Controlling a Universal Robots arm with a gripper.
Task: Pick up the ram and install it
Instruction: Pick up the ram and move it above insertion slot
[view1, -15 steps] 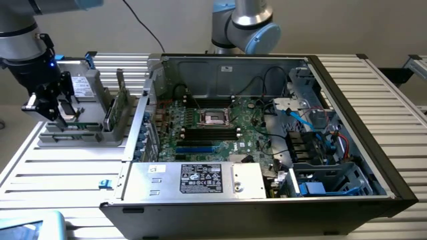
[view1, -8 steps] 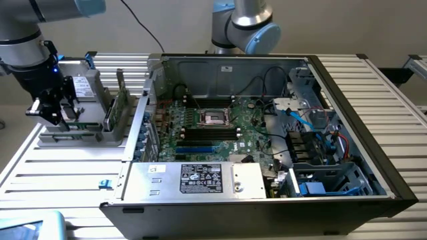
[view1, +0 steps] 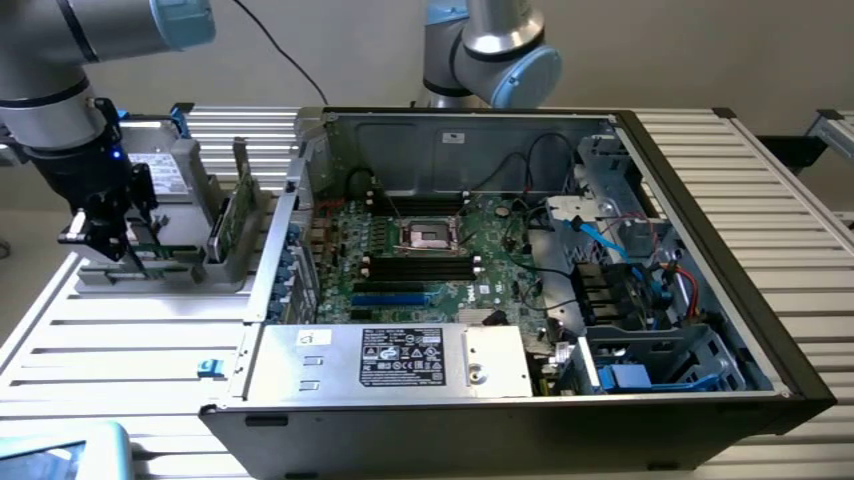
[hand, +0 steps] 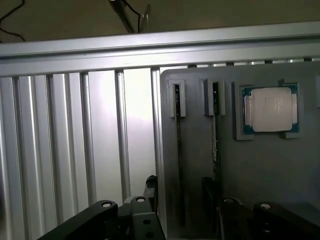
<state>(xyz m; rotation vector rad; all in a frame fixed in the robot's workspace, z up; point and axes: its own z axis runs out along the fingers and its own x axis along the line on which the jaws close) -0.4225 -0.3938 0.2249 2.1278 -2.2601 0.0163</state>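
I count two rams (hand: 215, 145), one processor chip (hand: 271, 110) and two slots (hand: 177, 150). One grey holder (hand: 260, 175), one computer case (view1: 534, 430).

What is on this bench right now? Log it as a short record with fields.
hand: open, holding nothing, over the grey holder
rams: standing on edge in two slots of the holder, not yet picked up
processor chip: lying flat in a recess of the holder, beside the slots
computer case: lid off, next to the holder on the exterior view's right
task state: ram not yet installed
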